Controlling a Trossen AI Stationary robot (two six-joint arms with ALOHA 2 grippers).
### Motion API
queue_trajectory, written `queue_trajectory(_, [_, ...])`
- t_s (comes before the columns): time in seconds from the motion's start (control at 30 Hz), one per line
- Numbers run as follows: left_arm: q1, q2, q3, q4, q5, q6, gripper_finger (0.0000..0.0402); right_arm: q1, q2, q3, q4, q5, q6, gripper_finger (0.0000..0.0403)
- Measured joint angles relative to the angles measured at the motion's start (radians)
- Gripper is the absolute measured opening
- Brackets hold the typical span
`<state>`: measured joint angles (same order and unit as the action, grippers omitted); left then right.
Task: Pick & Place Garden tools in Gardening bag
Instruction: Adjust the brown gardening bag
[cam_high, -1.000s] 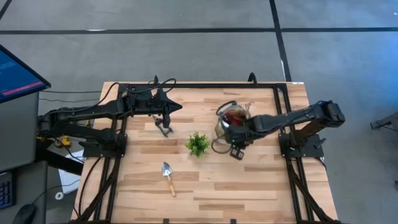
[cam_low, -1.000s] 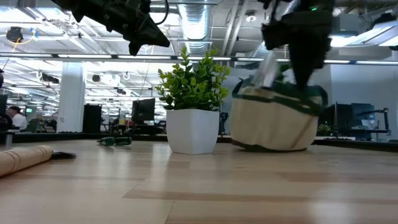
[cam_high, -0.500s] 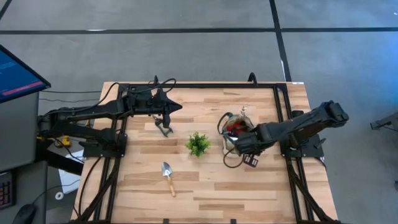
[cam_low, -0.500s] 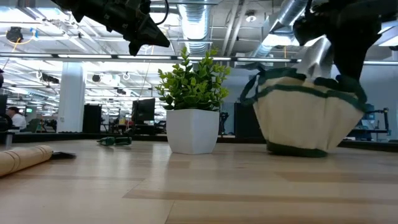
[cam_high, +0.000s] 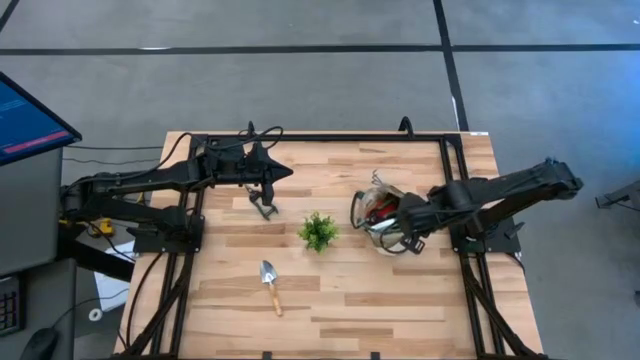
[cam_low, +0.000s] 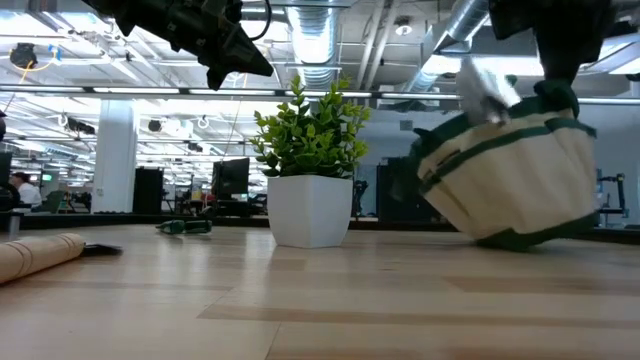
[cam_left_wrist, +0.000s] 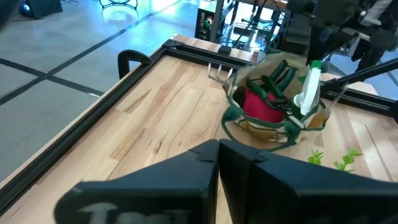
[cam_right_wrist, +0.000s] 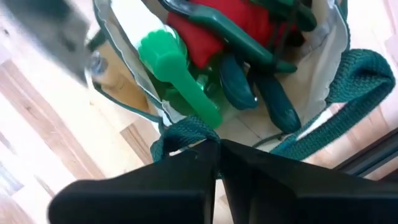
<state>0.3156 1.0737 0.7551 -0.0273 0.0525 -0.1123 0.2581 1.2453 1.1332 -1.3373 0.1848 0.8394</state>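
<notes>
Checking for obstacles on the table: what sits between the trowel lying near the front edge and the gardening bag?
In the high view, the small potted plant stands roughly between the trowel and the gardening bag; otherwise bare wood.

The beige gardening bag (cam_high: 385, 212) with green rim sits tilted, holding red gloves (cam_left_wrist: 261, 106), a green spray bottle (cam_right_wrist: 177, 71) and green-handled tools. A wooden-handled trowel (cam_high: 270, 284) and shears (cam_high: 263, 206) lie on the tabletop.

You get the high view straight down over the whole table (cam_high: 330, 300); the low view looks level across its top into the room; the left wrist view looks across at the gardening bag (cam_left_wrist: 273, 118); the right wrist view peers closely into that bag (cam_right_wrist: 249, 74).
</notes>
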Motion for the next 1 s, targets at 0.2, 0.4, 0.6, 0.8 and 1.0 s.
queue_trajectory(0.2, [0.0, 0.0, 0.0, 0.0, 0.0, 0.0, 0.0001, 0.003, 0.027, -0.001, -0.001, 0.002, -0.007, 0.0003])
queue_trajectory(0.4, [0.0, 0.0, 0.0, -0.001, 0.0, 0.0, 0.0001, 0.004, 0.093, -0.117, 0.059, -0.008, 0.029, 0.0031])
queue_trajectory(0.6, [0.0, 0.0, 0.0, -0.002, 0.0, 0.0, 0.0001, 0.012, 0.119, -0.132, 0.078, -0.05, 0.029, 0.0087])
queue_trajectory(0.8, [0.0, 0.0, 0.0, -0.002, 0.0, 0.0, 0.0001, 0.027, 0.084, -0.131, 0.098, -0.056, 0.006, 0.0155])
queue_trajectory(1.0, [0.0, 0.0, 0.0, -0.003, 0.0, 0.0, 0.0001, 0.039, 0.048, -0.1, 0.07, -0.056, -0.004, 0.0189])
